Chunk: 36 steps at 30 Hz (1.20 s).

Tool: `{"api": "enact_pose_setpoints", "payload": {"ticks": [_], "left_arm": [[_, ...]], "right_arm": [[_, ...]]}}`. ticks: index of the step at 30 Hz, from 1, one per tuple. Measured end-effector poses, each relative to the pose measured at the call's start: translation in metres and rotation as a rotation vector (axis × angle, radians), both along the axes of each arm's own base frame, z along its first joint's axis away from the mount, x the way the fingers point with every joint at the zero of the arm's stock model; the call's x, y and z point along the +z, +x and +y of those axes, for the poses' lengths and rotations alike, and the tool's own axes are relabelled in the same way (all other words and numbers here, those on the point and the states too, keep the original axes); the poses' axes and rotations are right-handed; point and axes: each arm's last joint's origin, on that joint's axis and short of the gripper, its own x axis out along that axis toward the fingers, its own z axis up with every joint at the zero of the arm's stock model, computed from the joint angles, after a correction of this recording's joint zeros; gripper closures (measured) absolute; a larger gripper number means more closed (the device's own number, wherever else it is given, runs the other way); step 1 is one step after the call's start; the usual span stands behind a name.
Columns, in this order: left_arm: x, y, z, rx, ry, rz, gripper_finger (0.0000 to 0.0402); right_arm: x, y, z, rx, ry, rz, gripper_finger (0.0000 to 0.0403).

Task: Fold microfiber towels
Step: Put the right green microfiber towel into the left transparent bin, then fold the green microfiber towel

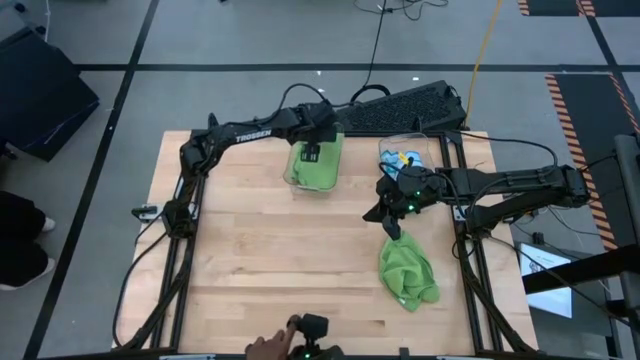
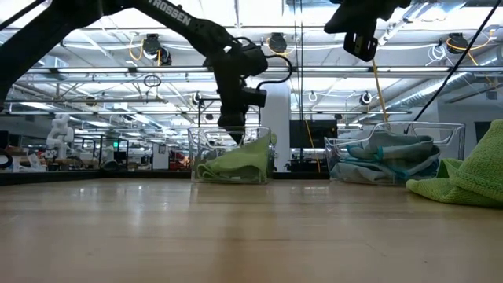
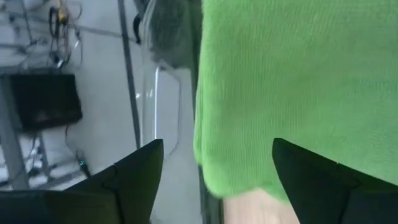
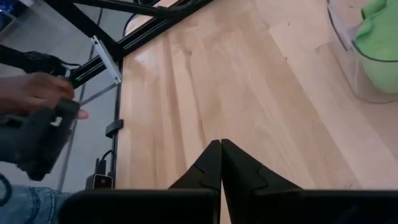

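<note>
A lime green microfiber towel lies folded in a clear plastic bin at the table's far middle, one end leaning up on the bin's wall. My left gripper stands open just over it, its fingers on either side of the towel's edge. A second green towel lies crumpled on the table at the near right. My right gripper hangs shut above the table's middle right, holding nothing.
A second clear bin with light blue towels stands to the right of the first. A person's hand holds a dark device at the table's near edge. Bare wood lies in the table's middle and left.
</note>
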Motion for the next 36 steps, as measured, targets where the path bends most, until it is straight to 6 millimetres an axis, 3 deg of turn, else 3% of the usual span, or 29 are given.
{"api": "enact_pose_setpoints", "payload": {"ticks": [5, 9, 17, 19, 25, 30, 36], "left_arm": [[0.028, -0.003, -0.015, 0.054, -0.043, -0.132, 0.0119], [0.046, 0.004, -0.023, 0.025, -0.225, -0.372, 0.0176], [0.010, 0.017, -0.008, 0.024, -0.246, -0.367, 0.0368], [0.000, 0.018, -0.005, 0.041, -0.259, -0.346, 0.0392], [-0.031, 0.026, 0.004, 0.049, -0.290, -0.335, 0.0379], [-0.057, 0.027, 0.008, 0.115, -0.235, -0.237, 0.0395], [-0.044, 0.025, 0.012, 0.153, -0.155, -0.264, 0.0389]], "right_arm": [[0.000, 0.000, 0.001, -0.005, 0.019, 0.005, 0.0403], [0.000, 0.000, 0.001, -0.008, 0.022, 0.005, 0.0403], [0.000, 0.000, 0.001, -0.007, 0.022, 0.005, 0.0403], [0.000, 0.000, 0.001, -0.008, 0.022, 0.005, 0.0403], [0.000, 0.000, 0.000, 0.003, 0.002, 0.000, 0.0403], [0.000, 0.000, -0.003, -0.009, -0.001, -0.002, 0.0403], [0.000, 0.000, -0.002, -0.007, 0.000, 0.000, 0.0403]]}}
